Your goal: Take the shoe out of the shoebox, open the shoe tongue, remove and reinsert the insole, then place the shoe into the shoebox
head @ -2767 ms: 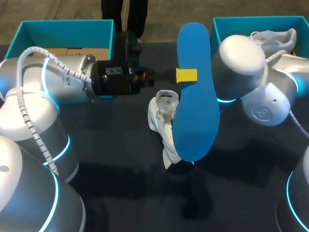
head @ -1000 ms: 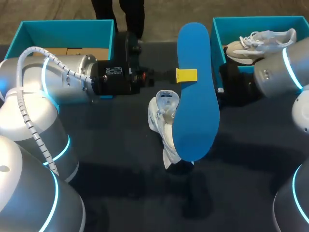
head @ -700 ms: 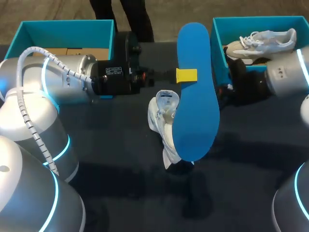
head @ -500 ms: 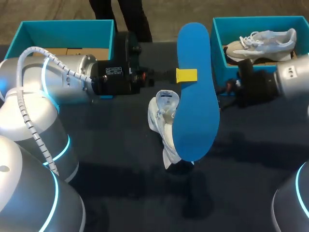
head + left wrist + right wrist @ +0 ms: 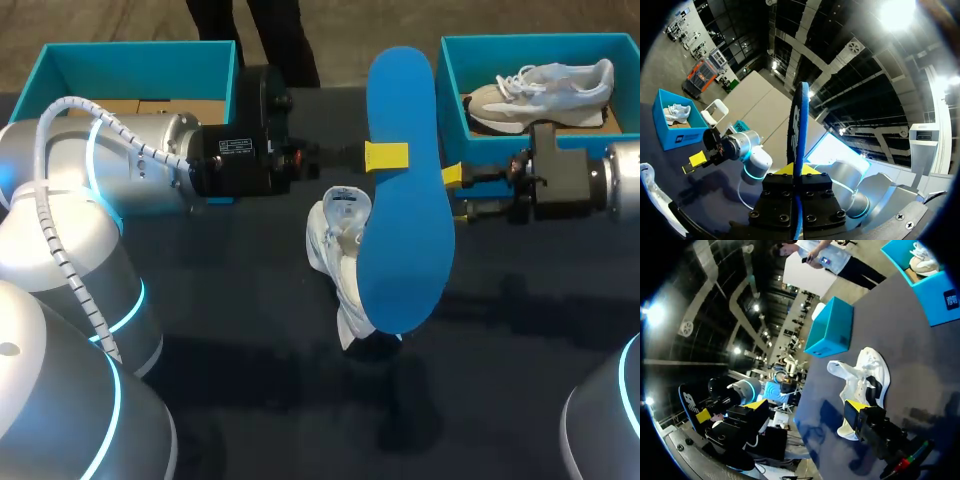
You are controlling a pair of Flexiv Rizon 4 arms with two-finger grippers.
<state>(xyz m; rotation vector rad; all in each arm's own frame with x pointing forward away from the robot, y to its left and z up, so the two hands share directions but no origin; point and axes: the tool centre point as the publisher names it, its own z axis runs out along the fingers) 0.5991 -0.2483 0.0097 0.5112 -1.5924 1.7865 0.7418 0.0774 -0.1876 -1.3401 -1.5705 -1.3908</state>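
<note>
My left gripper (image 5: 386,157) is shut on a blue insole (image 5: 402,200) and holds it in the air, flat side toward the head camera. In the left wrist view the insole (image 5: 799,125) stands edge-on between the yellow tips of the left gripper (image 5: 800,170). Partly hidden under the insole, the white shoe (image 5: 338,250) lies on the dark table, its opening facing up. Just right of the insole my right gripper (image 5: 457,192) stands open, pointing at it, with nothing held. From the right wrist the shoe (image 5: 865,380) lies ahead of a yellow-tipped finger (image 5: 856,407).
A teal shoebox (image 5: 452,60) at the back right holds a second pale shoe (image 5: 545,85). Another teal box (image 5: 60,62) stands at the back left behind my left arm. The near half of the table is bare dark cloth.
My right arm has swung round and drawn back to the right, so its gripper now shows, pointing left at the insole. The left arm, insole and shoe have stayed still.
</note>
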